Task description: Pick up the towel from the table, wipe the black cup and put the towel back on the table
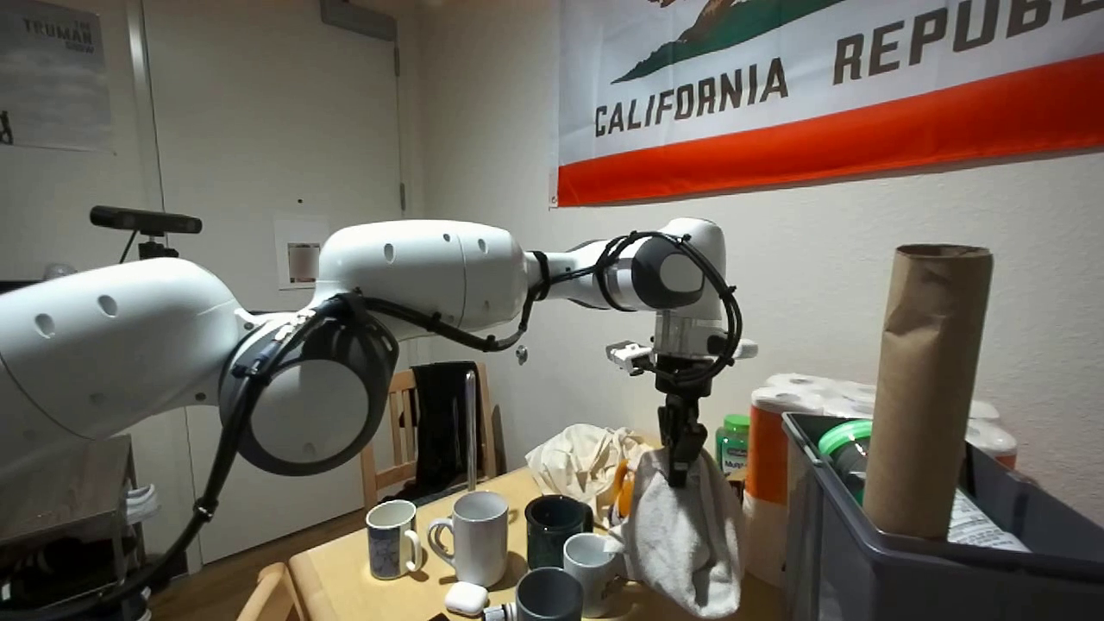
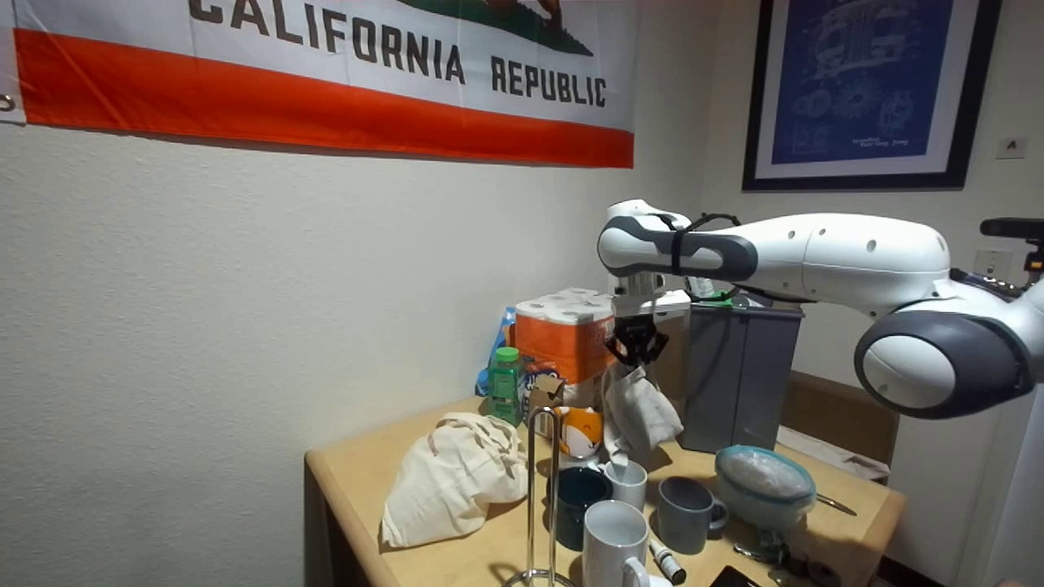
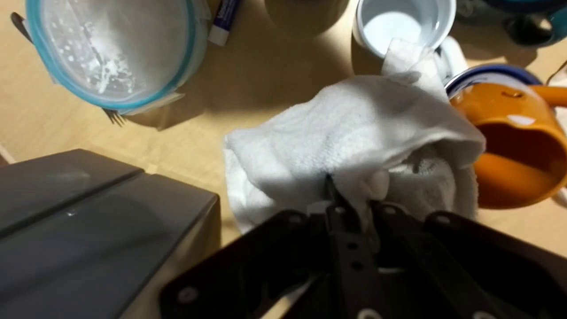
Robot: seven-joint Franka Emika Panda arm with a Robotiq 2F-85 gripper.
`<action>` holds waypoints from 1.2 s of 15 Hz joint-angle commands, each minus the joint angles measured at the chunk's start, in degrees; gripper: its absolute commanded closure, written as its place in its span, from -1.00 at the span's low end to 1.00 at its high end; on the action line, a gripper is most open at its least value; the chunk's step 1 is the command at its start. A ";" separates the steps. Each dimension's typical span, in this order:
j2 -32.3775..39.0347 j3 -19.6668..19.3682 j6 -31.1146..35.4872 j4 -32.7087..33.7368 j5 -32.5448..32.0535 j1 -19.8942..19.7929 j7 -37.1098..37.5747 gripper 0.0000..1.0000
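The black two-fingered pincer (image 1: 680,466) was clenched on the white cloth towel (image 3: 350,128), which was held up over the light wooden table (image 2: 359,473). In an exterior view, a small, round, white china mug (image 2: 628,491) was found at six o'clock from the pincer. The towel's thin tail was hung right by that mug's rim; whether it was touched could not be told. At seven o'clock, a round, dark teal china mug (image 2: 581,518) was seen, nearly black and probably the cup to be wiped. For a good wipe, the tail needed to be lifted clear so the white mug would not be knocked, and the towel lowered gently and rubbed around the dark mug's rim. The towel looked bunched, fuzzy and puffed, with loose folds.
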 commanded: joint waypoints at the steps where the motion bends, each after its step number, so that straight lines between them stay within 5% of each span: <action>1: 1.93 -3.43 3.22 1.28 -2.62 0.24 7.98 0.96; 6: 6.36 -5.86 6.56 0.71 -3.61 -0.62 16.73 0.96; 14: 14.67 -3.11 13.46 0.40 -0.36 -2.93 18.86 0.96; 15: 14.87 -2.86 12.88 0.06 -0.37 -2.90 18.65 0.35; 18: 14.85 -2.35 11.18 -0.28 -0.56 -2.54 18.42 0.05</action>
